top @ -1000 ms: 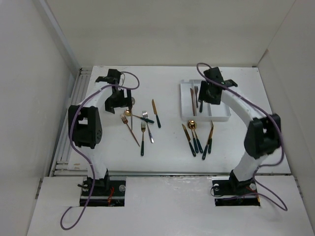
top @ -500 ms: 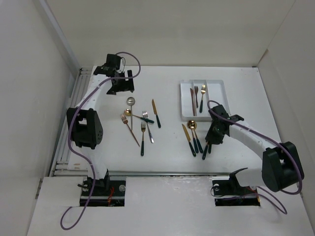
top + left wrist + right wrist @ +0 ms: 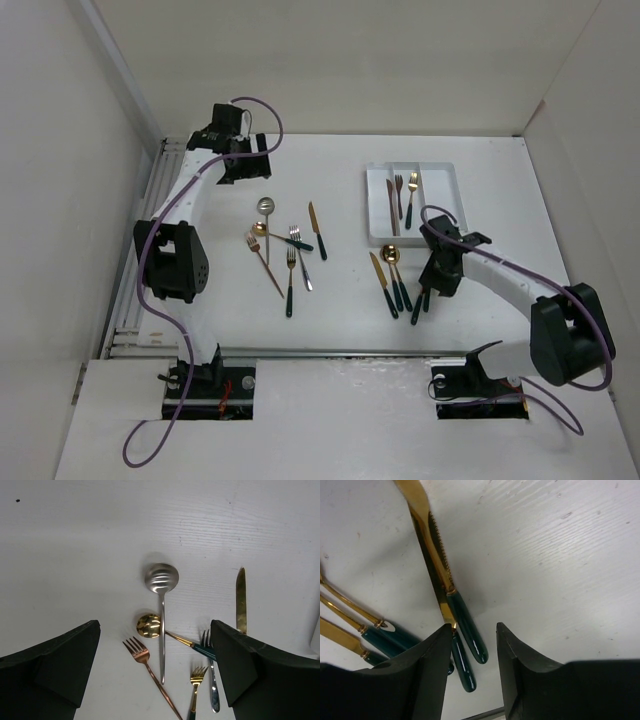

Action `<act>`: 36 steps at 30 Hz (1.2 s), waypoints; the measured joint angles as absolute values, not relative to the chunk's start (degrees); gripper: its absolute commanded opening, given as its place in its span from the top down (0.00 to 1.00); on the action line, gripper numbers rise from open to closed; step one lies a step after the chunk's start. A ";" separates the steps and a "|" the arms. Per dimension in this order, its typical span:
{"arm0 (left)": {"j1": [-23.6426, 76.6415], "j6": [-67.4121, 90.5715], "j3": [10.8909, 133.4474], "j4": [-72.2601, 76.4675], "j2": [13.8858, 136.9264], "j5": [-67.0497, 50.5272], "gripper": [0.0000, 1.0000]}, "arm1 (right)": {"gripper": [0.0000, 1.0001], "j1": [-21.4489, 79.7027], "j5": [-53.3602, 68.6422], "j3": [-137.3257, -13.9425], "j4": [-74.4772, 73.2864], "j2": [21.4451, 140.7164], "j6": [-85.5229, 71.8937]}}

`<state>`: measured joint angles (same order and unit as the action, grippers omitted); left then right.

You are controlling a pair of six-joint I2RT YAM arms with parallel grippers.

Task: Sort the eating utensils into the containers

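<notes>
Your right gripper [image 3: 474, 630] sits low over the group near the near right edge. Its jaws are parted a little with nothing in them, right above the teal handles of a gold fork and a gold knife. The left gripper [image 3: 155, 624] is up by the far left corner, spread wide and empty, looking down at a silver spoon [image 3: 161, 577], gold spoon [image 3: 148, 625] and copper fork [image 3: 136, 647]. The white tray [image 3: 442, 190] toward the far right has three pieces in it, and the rest lie loose mid-bench.

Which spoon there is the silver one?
The silver spoon farthest back in the left cluster, silver all over. The gold spoon beside it and another near the tray have gold bowls.
</notes>
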<state>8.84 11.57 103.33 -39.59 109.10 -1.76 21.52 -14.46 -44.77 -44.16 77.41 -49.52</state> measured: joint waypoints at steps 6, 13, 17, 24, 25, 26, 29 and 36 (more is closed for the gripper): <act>8.05 12.67 104.47 -39.35 109.10 -3.07 0.09 | 0.60 21.45 -16.16 -45.10 -43.81 81.10 -49.19; 7.20 13.58 104.81 -39.42 109.10 -4.08 0.09 | 0.74 21.41 -16.12 -45.98 -42.09 84.49 -47.55; 7.07 13.74 105.14 -39.64 109.10 -4.19 0.09 | 0.89 21.41 -16.14 -46.00 -41.74 84.49 -46.85; 7.01 14.04 105.54 -40.49 109.12 -3.97 0.11 | 1.00 21.65 -16.36 -46.09 -41.93 83.77 -45.56; 7.01 14.06 105.84 -40.75 109.19 -3.73 0.11 | 1.00 22.04 -16.91 -46.30 -42.50 83.31 -45.39; 7.01 14.11 106.34 -41.06 109.25 -3.42 0.12 | 1.00 22.74 -17.69 -46.96 -43.77 82.83 -45.25; 6.94 14.22 108.57 -41.63 110.00 -2.09 0.13 | 1.00 25.47 -19.90 -51.59 -47.77 80.93 -44.75; 6.87 13.80 115.26 -42.17 112.79 2.48 0.13 | 1.00 26.37 -22.55 -69.30 -43.66 79.33 -31.88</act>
